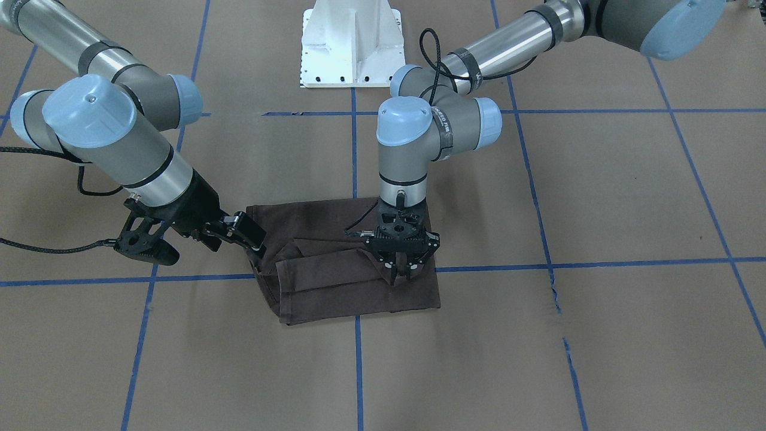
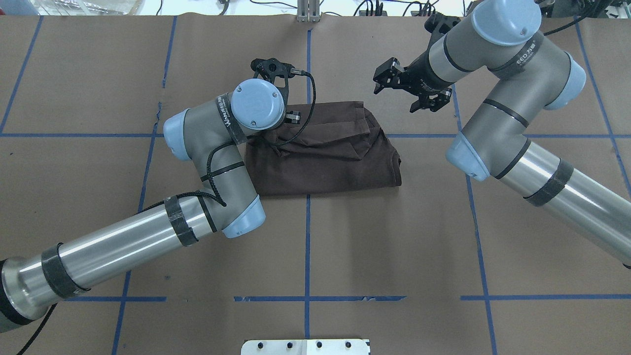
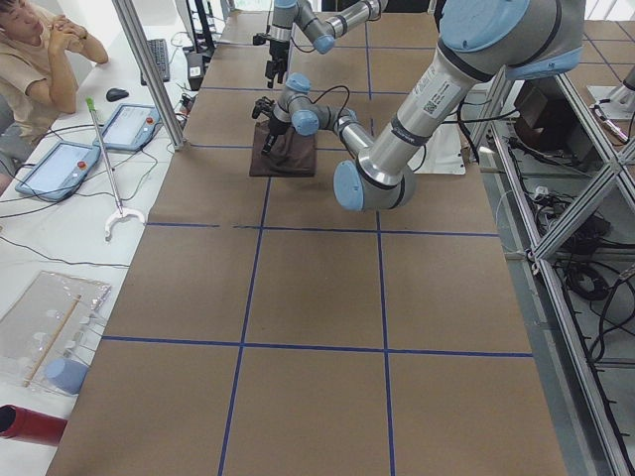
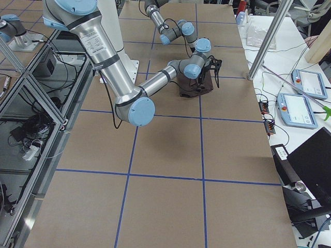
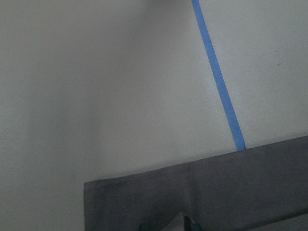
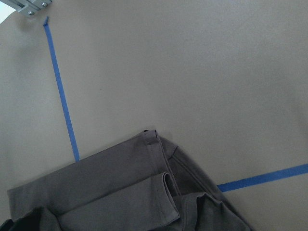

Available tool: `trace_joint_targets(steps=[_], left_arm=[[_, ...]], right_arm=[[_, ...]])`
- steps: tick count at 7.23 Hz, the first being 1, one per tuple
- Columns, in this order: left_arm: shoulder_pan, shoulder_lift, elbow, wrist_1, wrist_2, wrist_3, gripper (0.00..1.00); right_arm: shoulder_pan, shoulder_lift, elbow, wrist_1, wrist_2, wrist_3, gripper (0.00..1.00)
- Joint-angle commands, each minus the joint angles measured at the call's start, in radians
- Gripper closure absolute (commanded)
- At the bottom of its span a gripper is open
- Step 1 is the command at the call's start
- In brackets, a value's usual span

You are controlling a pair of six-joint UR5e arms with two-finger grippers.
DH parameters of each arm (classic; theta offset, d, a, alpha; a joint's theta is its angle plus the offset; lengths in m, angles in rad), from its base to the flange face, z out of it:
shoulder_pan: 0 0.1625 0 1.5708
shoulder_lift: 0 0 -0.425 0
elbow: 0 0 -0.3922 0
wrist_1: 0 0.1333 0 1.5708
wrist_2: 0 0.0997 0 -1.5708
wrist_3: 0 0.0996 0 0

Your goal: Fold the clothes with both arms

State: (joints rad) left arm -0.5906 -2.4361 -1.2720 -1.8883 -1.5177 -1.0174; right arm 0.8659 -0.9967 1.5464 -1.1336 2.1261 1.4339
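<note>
The dark brown T-shirt [image 1: 335, 269] [image 2: 335, 158] lies folded into a rough rectangle at the table's middle, with folded layers on its top. My left gripper [image 1: 401, 274] points straight down on the shirt's far corner on my left side, fingers closing over the fabric. In the left wrist view the shirt's hem [image 5: 216, 192] fills the bottom and the fingertips just show at the lower edge. In the overhead view the left wrist hides that gripper. My right gripper [image 1: 254, 239] [image 2: 382, 78] hangs open and empty beside the shirt's right edge. The right wrist view looks down on the shirt [image 6: 110, 192].
Brown paper with blue tape lines [image 2: 307, 222] covers the table. The white pedestal base [image 1: 352, 42] stands at the robot's side. A person [image 3: 40, 50] sits at a side desk with tablets [image 3: 60, 169] and a grabber stick.
</note>
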Motion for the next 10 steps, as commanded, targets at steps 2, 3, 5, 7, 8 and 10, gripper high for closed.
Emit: trace_joint_targets(steps=[2, 3, 5, 7, 8, 10], left_arm=[[-0.003, -0.001, 0.003, 0.000, 0.002, 0.039, 1.00], [-0.023, 0.000, 0.005, -0.002, 0.001, 0.052, 1.00], [-0.114, 0.008, 0.040, -0.021, -0.006, 0.082, 1.00], [-0.132, 0.008, 0.167, -0.149, -0.009, 0.057, 1.00], [-0.129, 0.011, 0.189, -0.178, -0.010, 0.027, 1.00], [-0.146, 0.009, 0.187, -0.186, -0.053, 0.025, 0.67]], right_arm=[[-0.001, 0.001, -0.002, 0.000, 0.000, 0.000, 0.02], [-0.001, 0.001, -0.003, 0.000, 0.000, 0.000, 0.02], [-0.002, 0.003, -0.003, 0.000, -0.009, 0.000, 0.02], [-0.004, 0.004, -0.002, 0.000, -0.012, 0.000, 0.02], [-0.004, 0.004, -0.003, 0.000, -0.012, 0.000, 0.02], [-0.008, 0.006, -0.006, -0.002, -0.026, 0.000, 0.02]])
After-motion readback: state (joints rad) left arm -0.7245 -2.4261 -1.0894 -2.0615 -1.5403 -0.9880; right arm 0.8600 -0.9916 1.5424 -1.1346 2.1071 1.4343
